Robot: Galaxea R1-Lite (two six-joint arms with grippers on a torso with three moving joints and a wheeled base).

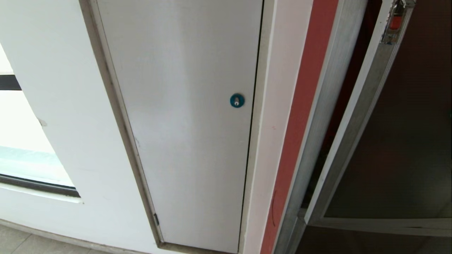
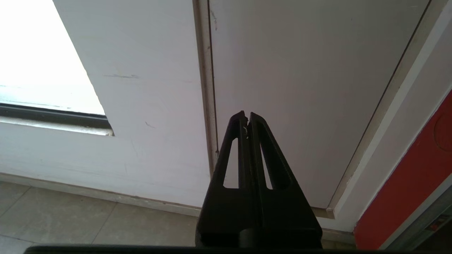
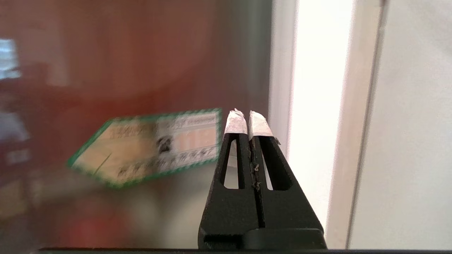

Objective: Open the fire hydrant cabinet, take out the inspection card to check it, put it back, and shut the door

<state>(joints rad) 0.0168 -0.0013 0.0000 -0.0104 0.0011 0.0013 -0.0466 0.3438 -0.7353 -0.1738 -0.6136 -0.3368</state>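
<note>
Pointing at the tinted glass door [image 3: 148,70] with a green-bordered label [image 3: 148,144], the clenched, empty right gripper [image 3: 249,121] probably next needs the door's latch [image 1: 396,22].

No legible text was found. A green-bordered label [image 3: 152,146] behind the glass carried print, but it was too blurred to read.

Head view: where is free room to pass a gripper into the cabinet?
Only the dark slit between the cabinet frame and the door; it narrows toward the bottom. Near the latch at the top it is crowded.
</note>
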